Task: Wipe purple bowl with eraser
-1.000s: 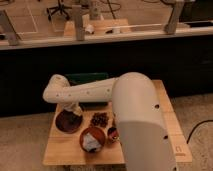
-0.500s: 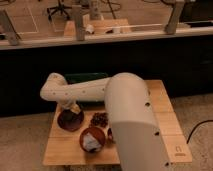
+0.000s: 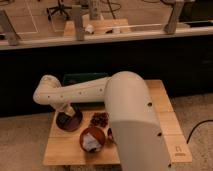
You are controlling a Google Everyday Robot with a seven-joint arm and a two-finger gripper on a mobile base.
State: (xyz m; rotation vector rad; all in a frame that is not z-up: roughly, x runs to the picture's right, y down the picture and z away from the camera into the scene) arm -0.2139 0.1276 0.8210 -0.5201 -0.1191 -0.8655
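Note:
The purple bowl (image 3: pixel 69 121) sits at the left of the wooden table (image 3: pixel 170 127), dark and glossy. My white arm reaches across the table from the right, bends at an elbow on the left, and comes down over the bowl. The gripper (image 3: pixel 66 111) hangs right above the bowl's inside, a few centimetres above its surface. The eraser cannot be made out at the gripper. The arm hides the table's middle.
An orange-red bowl (image 3: pixel 92 139) holding a white lump stands near the front edge. A dark reddish cluster (image 3: pixel 99 119) lies behind the orange-red bowl. A green object (image 3: pixel 84 78) lies at the table's back. A dark counter with glass railing runs behind.
The arm has shifted slightly left and nearer the camera, its elbow staying over the table's left side. The gripper remains above the purple bowl.

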